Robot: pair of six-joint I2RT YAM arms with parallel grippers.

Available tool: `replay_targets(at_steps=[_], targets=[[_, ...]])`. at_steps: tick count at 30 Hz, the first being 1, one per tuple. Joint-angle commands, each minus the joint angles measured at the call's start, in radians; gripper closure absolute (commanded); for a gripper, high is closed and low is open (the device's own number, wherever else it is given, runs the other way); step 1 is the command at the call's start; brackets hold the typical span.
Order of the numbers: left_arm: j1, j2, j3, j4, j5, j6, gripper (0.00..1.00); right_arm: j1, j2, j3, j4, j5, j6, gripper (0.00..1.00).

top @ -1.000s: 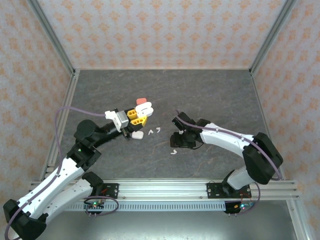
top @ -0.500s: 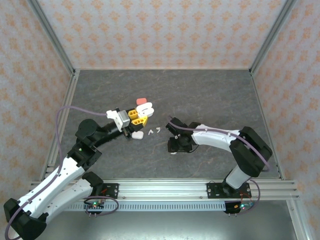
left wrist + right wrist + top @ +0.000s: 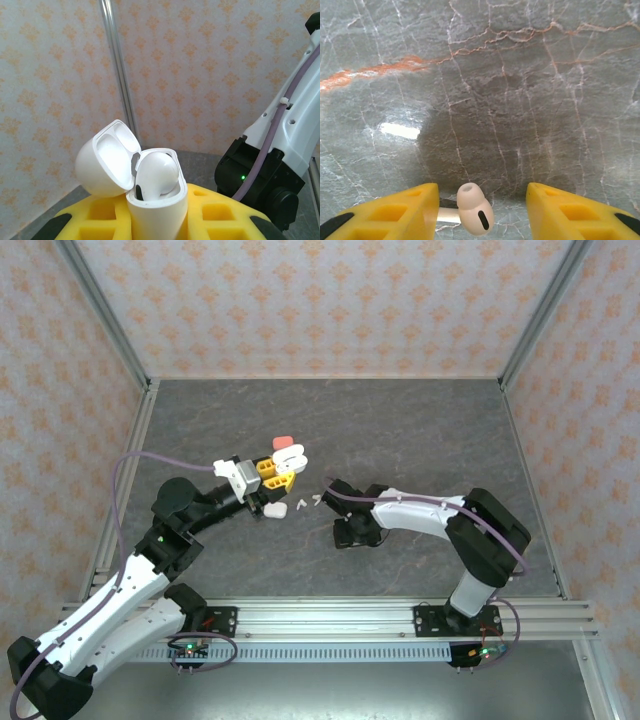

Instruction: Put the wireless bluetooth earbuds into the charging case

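Observation:
My left gripper (image 3: pixel 272 473) is shut on a white charging case (image 3: pixel 159 205), held upright between its yellow fingers (image 3: pixel 220 215). The case lid (image 3: pixel 106 159) is swung open to the left, and one white earbud (image 3: pixel 157 172) sits inside. The same open case (image 3: pixel 291 457) shows in the top view. My right gripper (image 3: pixel 482 196) is low over the table, jaws apart. A white earbud (image 3: pixel 475 211) lies on the stone between them, its stem (image 3: pixel 446 214) reaching toward the left finger and a gap on its right. From above, the right gripper (image 3: pixel 352 533) hides that earbud.
A salmon-pink case (image 3: pixel 283 443) lies just behind the held case. A closed white case (image 3: pixel 275 509) lies by the left wrist. Two loose white earbuds (image 3: pixel 301 504) (image 3: pixel 316 499) sit between the grippers. The right arm (image 3: pixel 272 160) looms close on the left wrist's right.
My right gripper has come down over the lone earbud that lay in the open before. The left arm and its case have stayed put.

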State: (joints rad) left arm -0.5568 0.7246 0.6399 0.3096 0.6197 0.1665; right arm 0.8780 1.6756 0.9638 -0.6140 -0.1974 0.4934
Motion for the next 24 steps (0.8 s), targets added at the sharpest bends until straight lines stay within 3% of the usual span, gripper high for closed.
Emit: replay_targets(at_steps=[1,16,24], targets=[[-0.006,-0.001,0.018,0.006,-0.008,0.018,1.0,0.019,-0.006,-0.002,-0.099,0.013,-0.009,0.51],[-0.008,0.015,0.024,-0.001,-0.008,0.016,1.0,0.021,-0.07,-0.009,-0.149,0.045,-0.013,0.62],[-0.009,0.015,0.025,-0.005,-0.008,0.016,1.0,0.02,-0.127,0.022,-0.095,-0.005,-0.02,0.6]])
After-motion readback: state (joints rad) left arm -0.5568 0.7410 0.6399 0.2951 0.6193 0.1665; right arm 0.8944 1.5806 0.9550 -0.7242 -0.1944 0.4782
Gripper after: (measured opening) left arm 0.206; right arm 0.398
